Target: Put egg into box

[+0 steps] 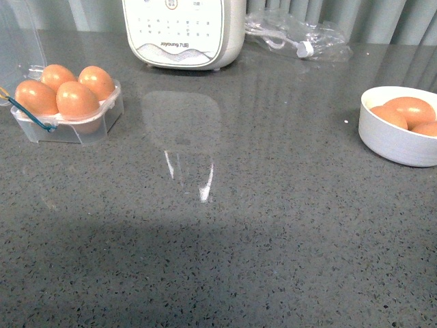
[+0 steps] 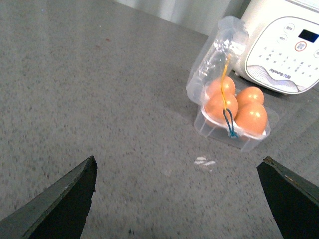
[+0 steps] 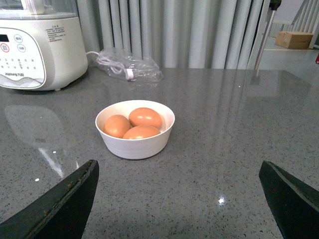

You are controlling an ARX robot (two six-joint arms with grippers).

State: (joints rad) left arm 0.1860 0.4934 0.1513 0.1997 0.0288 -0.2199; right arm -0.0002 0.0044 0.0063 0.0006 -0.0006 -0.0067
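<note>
With all 4 cups of the box (image 1: pixel 95 130) filled, the egg (image 1: pixel 77 100) among them, the task is judged done; the left gripper (image 2: pixel 178 162) and right gripper (image 3: pixel 178 163) are held wide open, empty.

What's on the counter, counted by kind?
Eggs: 7 (4 in the box, 3 in the bowl)
Box: 1
Bowl: 1
Appliance: 1
Bag: 1
Total: 11
</note>
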